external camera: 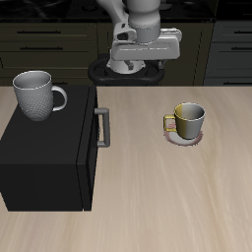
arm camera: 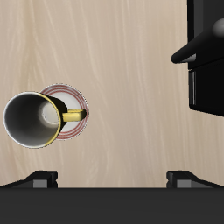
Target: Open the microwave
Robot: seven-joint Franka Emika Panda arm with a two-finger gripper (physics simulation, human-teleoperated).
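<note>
The microwave fills the left half of the exterior frame, standing on the tabletop. A mug sits on its roof, at the upper left. The handle runs along the box's side that faces frame centre. Right of centre, well apart from the box, a second mug stands on a coaster. The gripper hangs at top centre, seemingly above the tabletop's back edge, before the cabinets.

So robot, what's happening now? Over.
Gripper up high, holding nothing, jaws unclear. Microwave shut, handle untouched. White mug sits on top of it.
</note>
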